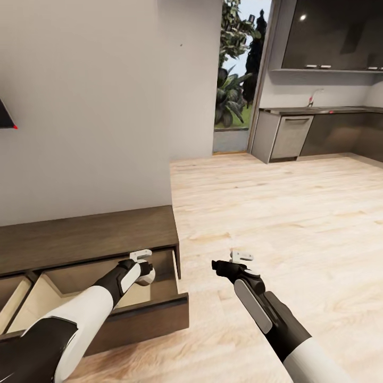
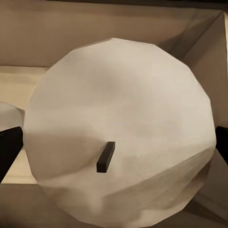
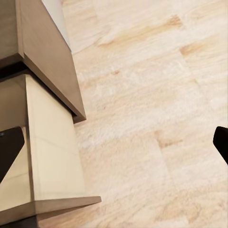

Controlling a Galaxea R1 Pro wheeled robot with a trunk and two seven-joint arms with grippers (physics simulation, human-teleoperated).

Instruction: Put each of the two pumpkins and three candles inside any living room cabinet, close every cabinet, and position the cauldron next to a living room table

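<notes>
Left gripper (image 2: 114, 142) clamped on candle (image 2: 118, 133) — wick end faces wrist cam, held over open drawer (image 1: 159, 298) of cabinet (image 1: 90, 234), pale interior directly beneath. Release likely next. Right gripper (image 1: 221, 265) spread, empty, over floor (image 1: 298, 213) beside drawer — farther.

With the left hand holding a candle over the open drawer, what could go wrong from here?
The candle, held over the open drawer of the cabinet, could roll or tip when released. The arm may catch the cabinet top on withdrawal. The open right hand hangs near the drawer's corner and might bump it.
</notes>
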